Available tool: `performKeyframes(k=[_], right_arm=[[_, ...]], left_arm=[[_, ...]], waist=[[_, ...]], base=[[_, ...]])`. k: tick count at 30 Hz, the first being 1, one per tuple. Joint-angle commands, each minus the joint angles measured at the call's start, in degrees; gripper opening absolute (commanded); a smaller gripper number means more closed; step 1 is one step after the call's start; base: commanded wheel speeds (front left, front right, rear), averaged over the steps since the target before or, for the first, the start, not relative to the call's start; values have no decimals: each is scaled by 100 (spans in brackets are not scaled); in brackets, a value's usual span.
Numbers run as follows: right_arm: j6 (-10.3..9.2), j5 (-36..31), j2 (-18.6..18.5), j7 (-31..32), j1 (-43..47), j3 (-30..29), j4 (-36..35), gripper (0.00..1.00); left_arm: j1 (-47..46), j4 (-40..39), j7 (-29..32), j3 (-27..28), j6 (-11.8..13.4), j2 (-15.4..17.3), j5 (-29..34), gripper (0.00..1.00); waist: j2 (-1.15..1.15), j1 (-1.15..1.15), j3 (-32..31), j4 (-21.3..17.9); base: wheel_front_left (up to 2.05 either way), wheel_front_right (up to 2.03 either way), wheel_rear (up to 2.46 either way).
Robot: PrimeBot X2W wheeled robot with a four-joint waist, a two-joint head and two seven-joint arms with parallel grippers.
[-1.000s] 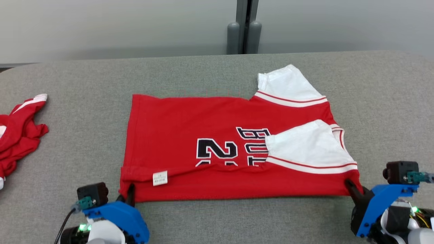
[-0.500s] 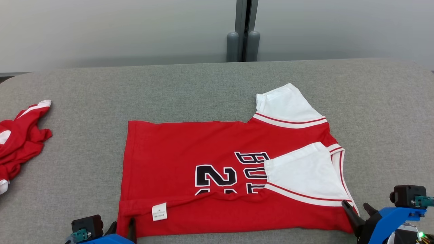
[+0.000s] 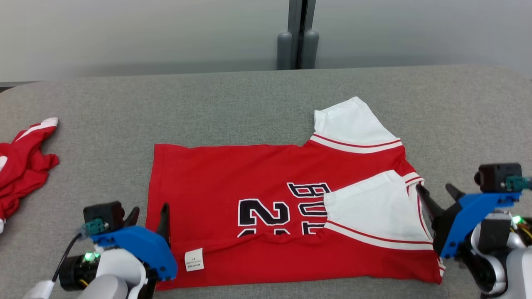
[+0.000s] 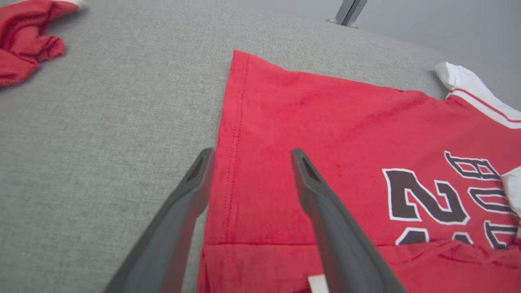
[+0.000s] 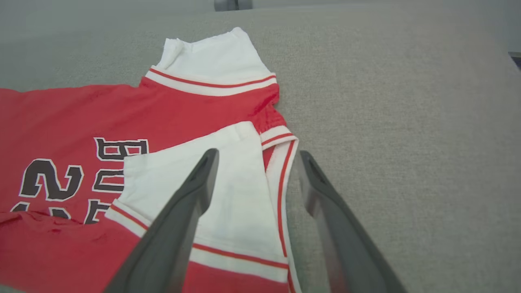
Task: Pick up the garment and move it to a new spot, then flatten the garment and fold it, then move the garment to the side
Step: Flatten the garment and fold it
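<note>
Let go of the two near corners pinched a second ago and lifted off the cloth: left gripper point(image 3: 150, 211) at the near left hem, right gripper point(image 3: 433, 189) at the striped right edge, both spread wide and holding nothing. From the left wrist, left gripper point(image 4: 252, 154) straddling the hem of the garment point(image 4: 325, 122), one finger over red cloth, one over bare surface; from the right wrist, right gripper point(image 5: 258, 154) straddling the striped trim likewise.

Lying flat mid-table, the garment point(image 3: 249, 178): near strip turned over onto itself, label point(image 3: 194, 259) up, one white sleeve point(image 3: 370, 207) folded across the chest, the other jutting far right.

Risks, by judgement: catching the hem on a finger while pulling away and undoing the near fold; pinching only the top layer at the next grasp and dragging it askew; leaving the far sleeve out and ending lopsided.

Underneath, a grey woven table covering point(image 3: 249, 104), probably grippy enough to bunch a dragged shirt. At far left, a second crumpled red garment point(image 3: 23, 162). Beyond, a plain pale wall and a grey post point(image 3: 297, 37).
</note>
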Motion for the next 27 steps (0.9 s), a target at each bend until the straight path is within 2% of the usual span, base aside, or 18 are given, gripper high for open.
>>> performKeyframes(k=[1, 9, 14, 23, 27], right_arm=[[1, -47, -97, 50, -157, 23, 17, 100], [2, 25, -617, 543, -1535, 512, 608, 100], [1, 53, -898, 601, -2324, 877, 1060, 100], [1, 157, -1141, 495, -3104, 1145, 1636, 100], [1, 174, -1131, 436, -3306, 1187, 1808, 100]], left_arm=[[-167, 45, 26, -30, -33, -11, 55, 100], [-1446, 961, 554, -231, -130, 21, 366, 100], [-2080, 1448, 584, -208, -268, 69, 458, 100], [-2869, 1939, 523, -213, -493, 58, 553, 100], [-3036, 2089, 484, -225, -578, 64, 552, 100]], waist=[[0, -1, 58, 11], [0, -1, 641, -48], [0, -1, 1037, -92], [0, -1, 1543, -89], [0, -1, 1703, -124]], base=[[0, 0, 0], [0, 0, 0], [0, 0, 0], [0, 0, 0], [0, 0, 0]])
